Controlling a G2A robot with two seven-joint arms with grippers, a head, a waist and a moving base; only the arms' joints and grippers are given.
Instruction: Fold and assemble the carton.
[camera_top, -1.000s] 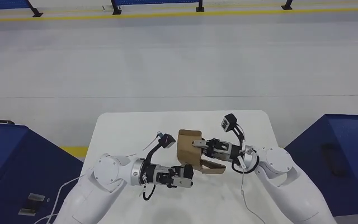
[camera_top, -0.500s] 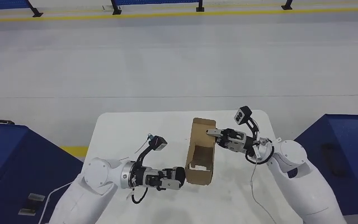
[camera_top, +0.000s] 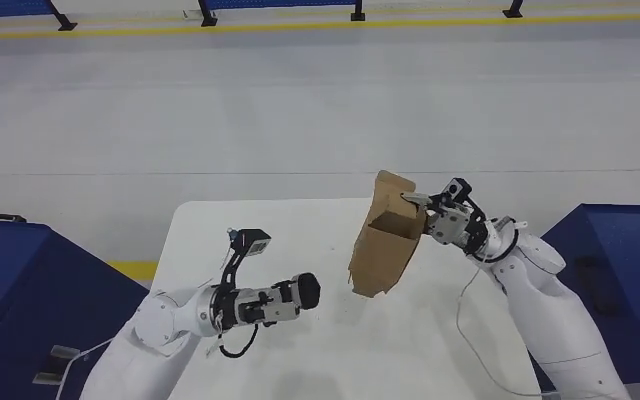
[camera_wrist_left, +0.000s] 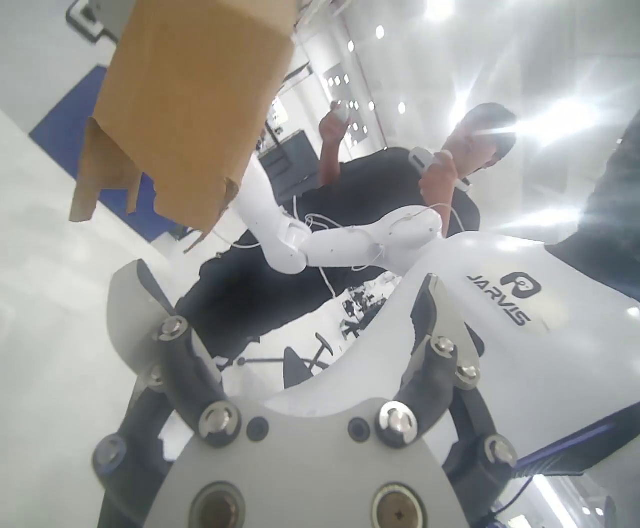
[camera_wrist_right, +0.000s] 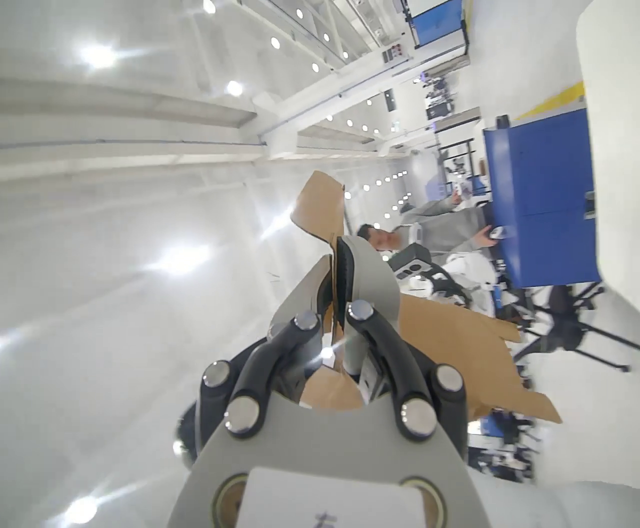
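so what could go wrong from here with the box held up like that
1. The right pincer grips the brown cardboard carton by one thin top edge alone, so it could slip or the panel could bend.
2. The carton hangs tilted over the white table with its lower flaps loose; they could catch on the surface when lowered.
3. The left pincer is open and apart from it, giving no support.

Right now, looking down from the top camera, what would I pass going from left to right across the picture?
Dark blue panel → left arm's black-and-grey tool, open → brown cardboard carton → right arm's black-and-grey tool, shut on the carton's edge → second dark blue panel.
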